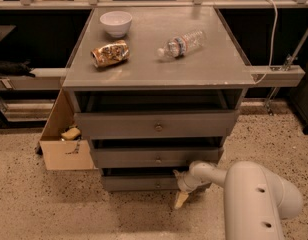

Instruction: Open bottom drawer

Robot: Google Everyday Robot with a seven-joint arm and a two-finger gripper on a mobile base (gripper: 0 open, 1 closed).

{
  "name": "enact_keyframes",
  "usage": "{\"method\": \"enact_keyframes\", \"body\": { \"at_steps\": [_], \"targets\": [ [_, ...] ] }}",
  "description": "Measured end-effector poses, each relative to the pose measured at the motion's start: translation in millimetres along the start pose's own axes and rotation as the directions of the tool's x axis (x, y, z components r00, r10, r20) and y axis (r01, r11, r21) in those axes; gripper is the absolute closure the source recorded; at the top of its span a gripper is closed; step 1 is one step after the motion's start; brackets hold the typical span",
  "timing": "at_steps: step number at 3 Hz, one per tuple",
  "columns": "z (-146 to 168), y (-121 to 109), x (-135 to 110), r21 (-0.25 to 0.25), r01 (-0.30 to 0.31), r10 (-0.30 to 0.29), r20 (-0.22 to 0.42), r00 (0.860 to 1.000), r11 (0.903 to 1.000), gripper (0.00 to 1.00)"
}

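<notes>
Up close, big white arm (259,204) low on the right. Gripper (180,188) at the right end of the bottom drawer (136,183), the lowest front, just above the speckled floor (94,214). Jaws wide apart. Open floor in front and to the left. Cardboard box (64,154) beside the left edge. Farther back on top: crushed can (110,53), bottle (181,44) lying down, bowl (116,22).
</notes>
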State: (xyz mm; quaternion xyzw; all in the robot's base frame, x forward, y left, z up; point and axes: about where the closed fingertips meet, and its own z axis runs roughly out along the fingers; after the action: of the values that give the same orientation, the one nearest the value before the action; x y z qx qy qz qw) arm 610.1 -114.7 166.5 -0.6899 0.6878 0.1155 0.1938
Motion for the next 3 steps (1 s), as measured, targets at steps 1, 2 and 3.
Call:
{"method": "enact_keyframes", "body": {
  "at_steps": [1, 2, 3],
  "targets": [
    [12, -1, -3, -0.022, 0.015, -0.015, -0.002, 1.0, 0.9996, 0.17],
    [15, 8, -11, -0.054, 0.042, -0.041, 0.019, 0.999, 0.9977, 0.4],
    [7, 8, -17, -0.052, 0.054, -0.053, 0.033, 0.998, 0.9972, 0.71]
  ]
}}
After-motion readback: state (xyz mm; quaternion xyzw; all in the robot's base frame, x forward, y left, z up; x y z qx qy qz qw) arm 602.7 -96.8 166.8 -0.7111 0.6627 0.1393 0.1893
